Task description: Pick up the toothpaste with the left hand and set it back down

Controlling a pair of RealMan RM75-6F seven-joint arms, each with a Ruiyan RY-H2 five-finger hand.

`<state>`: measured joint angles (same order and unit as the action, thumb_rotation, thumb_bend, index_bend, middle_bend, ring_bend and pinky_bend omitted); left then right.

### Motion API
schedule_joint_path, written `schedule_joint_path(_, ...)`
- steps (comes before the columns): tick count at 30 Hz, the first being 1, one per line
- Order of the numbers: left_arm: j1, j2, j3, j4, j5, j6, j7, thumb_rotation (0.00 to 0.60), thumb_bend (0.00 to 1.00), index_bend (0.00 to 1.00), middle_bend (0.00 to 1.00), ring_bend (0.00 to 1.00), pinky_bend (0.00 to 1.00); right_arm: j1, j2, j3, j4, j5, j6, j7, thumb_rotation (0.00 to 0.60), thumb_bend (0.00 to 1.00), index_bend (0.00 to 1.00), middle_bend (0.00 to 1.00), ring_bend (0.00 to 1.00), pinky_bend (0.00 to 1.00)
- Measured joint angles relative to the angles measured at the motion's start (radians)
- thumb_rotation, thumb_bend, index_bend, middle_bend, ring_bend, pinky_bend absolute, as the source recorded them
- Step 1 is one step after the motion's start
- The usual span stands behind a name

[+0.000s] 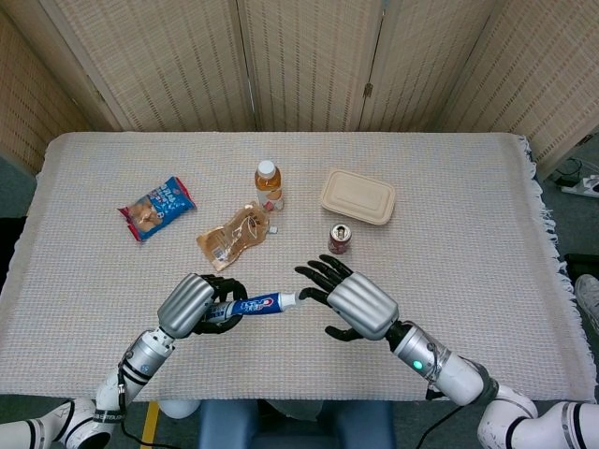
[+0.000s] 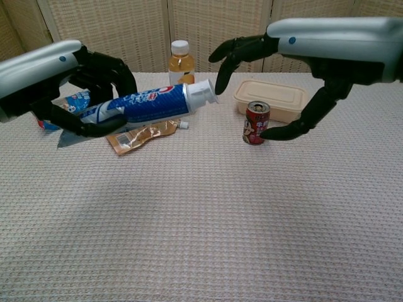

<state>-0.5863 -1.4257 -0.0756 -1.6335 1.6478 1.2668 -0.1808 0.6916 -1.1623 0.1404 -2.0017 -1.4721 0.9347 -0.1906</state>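
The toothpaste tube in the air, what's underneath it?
The toothpaste hangs in the left hand, above bare tablecloth; the orange pouch lies just behind. Fingers cover the tube's tail.

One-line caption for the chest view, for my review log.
Left hand holds the toothpaste above the table; open right hand hovers beside its cap.

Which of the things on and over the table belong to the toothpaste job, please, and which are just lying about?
Part of the job:
- toothpaste, held clear of the table
- left hand, gripping the tube near its crimped end

Lying about:
- juice bottle
- red can
- beige lunch box
- blue snack bag
- tan pouch
- right hand, empty, fingers spread by the cap
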Motion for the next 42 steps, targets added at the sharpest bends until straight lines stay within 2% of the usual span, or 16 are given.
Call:
schedule_joint_path(7,0.014,-0.013,0.011,0.033,0.021,0.038,-0.035,0.600,0.86,0.78,0.81,0.71,0.67,-0.013,-0.005,-0.007,0.008,-0.052,0.048,0.077,0.600,0.33,0.29,0.09,0.02,0.00)
schedule_joint_path(8,0.015,-0.016,0.011,0.038,0.023,0.042,-0.040,0.600,0.86,0.78,0.81,0.71,0.67,-0.017,-0.003,-0.007,0.006,-0.065,0.060,0.094,0.600,0.33,0.27,0.09,0.02,0.00)
schedule_joint_path(11,0.018,-0.033,0.011,0.057,0.032,0.063,-0.061,0.600,0.86,0.78,0.81,0.71,0.68,-0.028,0.009,-0.009,-0.007,-0.107,0.098,0.160,0.593,0.33,0.13,0.06,0.03,0.00)
schedule_joint_path(12,0.018,-0.039,0.011,0.064,0.037,0.070,-0.068,0.600,0.86,0.78,0.81,0.71,0.68,-0.030,0.013,-0.010,-0.011,-0.118,0.106,0.182,0.573,0.33,0.08,0.04,0.02,0.00)
schedule_joint_path(14,0.019,-0.055,0.011,0.079,0.052,0.086,-0.080,0.600,0.86,0.78,0.81,0.71,0.68,-0.033,0.021,-0.011,-0.022,-0.137,0.119,0.238,0.483,0.31,0.01,0.01,0.00,0.00)
schedule_joint_path(15,0.018,-0.060,0.011,0.083,0.057,0.090,-0.084,0.600,0.86,0.78,0.81,0.71,0.68,-0.033,0.026,-0.012,-0.026,-0.142,0.121,0.262,0.412,0.27,0.00,0.00,0.00,0.00)
schedule_joint_path(17,0.016,-0.070,0.011,0.087,0.063,0.095,-0.089,0.600,0.86,0.78,0.81,0.71,0.68,-0.031,0.037,-0.014,-0.040,-0.144,0.117,0.319,0.321,0.17,0.00,0.00,0.00,0.00)
schedule_joint_path(19,0.014,-0.078,0.009,0.089,0.065,0.097,-0.090,0.600,0.86,0.78,0.81,0.71,0.68,-0.024,0.045,-0.014,-0.052,-0.137,0.104,0.367,0.272,0.11,0.00,0.00,0.00,0.00)
schedule_joint_path(22,0.010,-0.084,0.006,0.085,0.060,0.095,-0.099,0.600,0.86,0.78,0.81,0.71,0.68,-0.014,0.037,-0.010,-0.055,-0.123,0.093,0.401,0.230,0.08,0.00,0.00,0.00,0.00)
schedule_joint_path(42,0.009,-0.106,-0.005,0.065,0.050,0.121,-0.168,0.600,0.86,0.78,0.81,0.71,0.68,0.037,-0.176,0.036,0.079,-0.104,0.132,0.524,0.208,0.07,0.00,0.00,0.00,0.00)
